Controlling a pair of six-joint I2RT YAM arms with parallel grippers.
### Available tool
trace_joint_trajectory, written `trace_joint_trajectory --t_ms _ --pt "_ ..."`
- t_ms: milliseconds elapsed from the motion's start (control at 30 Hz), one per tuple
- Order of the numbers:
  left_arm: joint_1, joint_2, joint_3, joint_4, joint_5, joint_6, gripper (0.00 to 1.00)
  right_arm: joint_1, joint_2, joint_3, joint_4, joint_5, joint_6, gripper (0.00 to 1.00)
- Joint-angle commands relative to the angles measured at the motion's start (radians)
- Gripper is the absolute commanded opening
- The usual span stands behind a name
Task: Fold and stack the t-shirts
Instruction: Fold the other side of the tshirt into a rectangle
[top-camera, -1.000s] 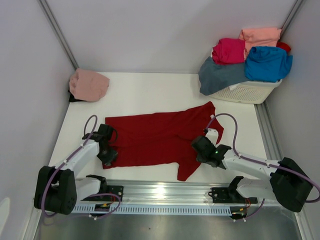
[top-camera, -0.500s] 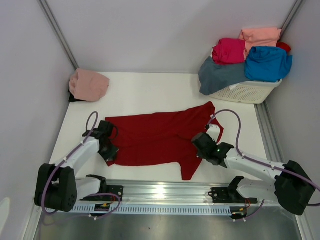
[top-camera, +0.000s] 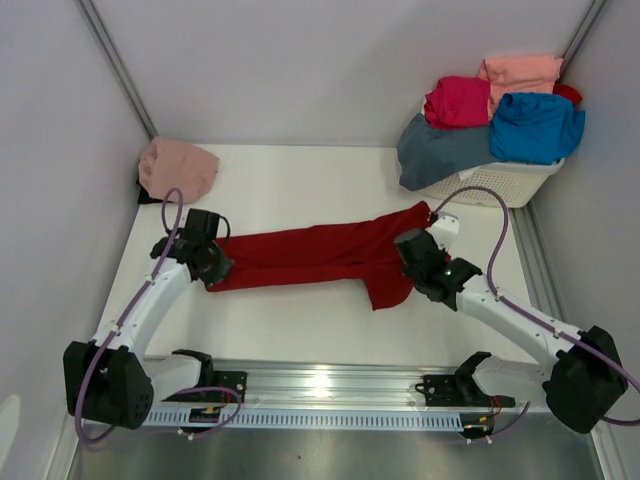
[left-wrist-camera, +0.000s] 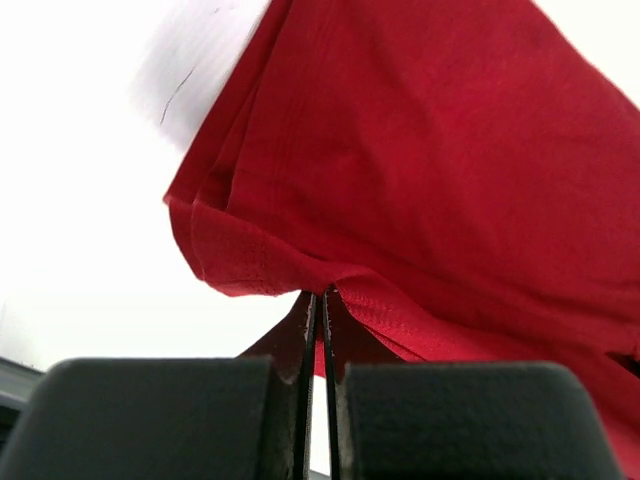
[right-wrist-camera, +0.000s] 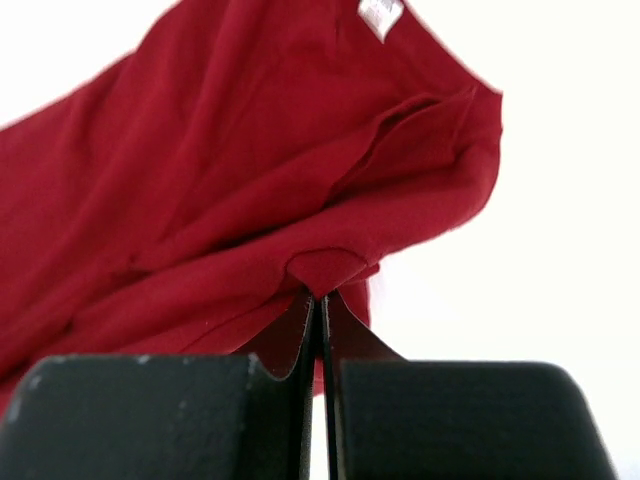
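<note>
Pink t-shirt (top-camera: 177, 168) lies near left pincer (top-camera: 214, 272), basket (top-camera: 500, 184) near right pincer (top-camera: 407, 261).

White table (top-camera: 300, 190) enclosed by plain pale grey walls (top-camera: 300, 60).

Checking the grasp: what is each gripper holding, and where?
Both pinch the dark red t-shirt: left gripper its hemmed edge, right gripper a cloth fold near the collar end.

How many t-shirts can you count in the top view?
About 8: dark red shirt stretched mid-table; dusty pink and black back left; magenta, salmon, blue, red, grey-blue piled on the basket. Others may lie hidden.
</note>
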Motion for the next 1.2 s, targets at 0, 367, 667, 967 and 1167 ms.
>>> trace_joint_trajectory --t_ms 0,367,667,967,1167 --pt "-0.005 0.034 0.054 0.021 -0.043 0.034 0.01 -0.054 0.065 0.072 0.045 0.079 -0.063 0.0" --pt "0.004 0.196 0.134 0.1 -0.083 0.035 0.01 -0.115 0.257 0.192 0.131 0.104 -0.119 0.0" --pt "0.034 0.333 0.252 0.158 -0.101 0.077 0.01 -0.166 0.412 0.318 0.197 0.102 -0.185 0.0" --pt "0.073 0.514 0.437 0.172 -0.071 0.147 0.02 -0.186 0.651 0.497 0.198 0.093 -0.217 0.0" --pt "0.074 0.637 0.456 0.219 0.018 0.184 0.39 -0.181 0.769 0.596 0.189 0.062 -0.252 0.52"
